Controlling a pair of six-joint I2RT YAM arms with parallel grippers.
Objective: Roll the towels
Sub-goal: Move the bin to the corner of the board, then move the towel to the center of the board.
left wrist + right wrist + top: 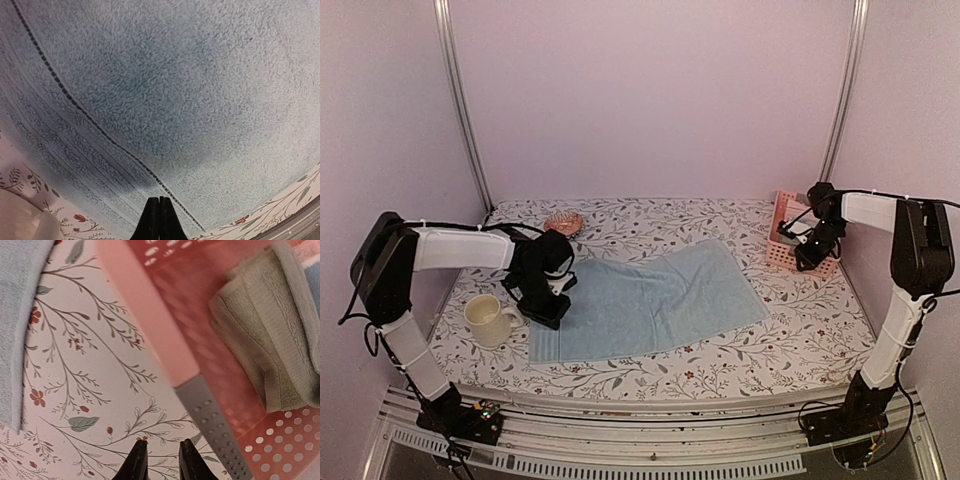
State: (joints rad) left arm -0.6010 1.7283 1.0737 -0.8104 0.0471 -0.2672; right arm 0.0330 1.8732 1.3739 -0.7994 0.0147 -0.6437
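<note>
Left of the left end effector (159,205) stands a cream mug (490,320), smooth and hard, on the flower-printed surface (790,340). That end effector has its fingers pressed together, with no cloth visibly between them. It sits low over the left short edge of the light blue towel (650,295), which lies spread flat and stretches away to its right. Directly beneath it runs the ribbed stripe band (75,145), flatter and firmer than the looped terry pile beyond. The towel looks light, limp and grippy rather than slick. I judge it will sag and bunch if lifted at one point, so a pinch at the hemmed short edge or a corner, then turning it onto itself, suits it best. Well apart to the right, the right end effector (161,455) hovers over bare surface with fingers a little apart, holding nothing. Just ahead and to its right rises the wall of a pink perforated plastic basket (150,315), rigid and glossy. Inside it lies the pale sage green towel (270,340), folded, thick and soft, with a ribbed hem. A firm pinch through its folded edge should lift it out.
</note>
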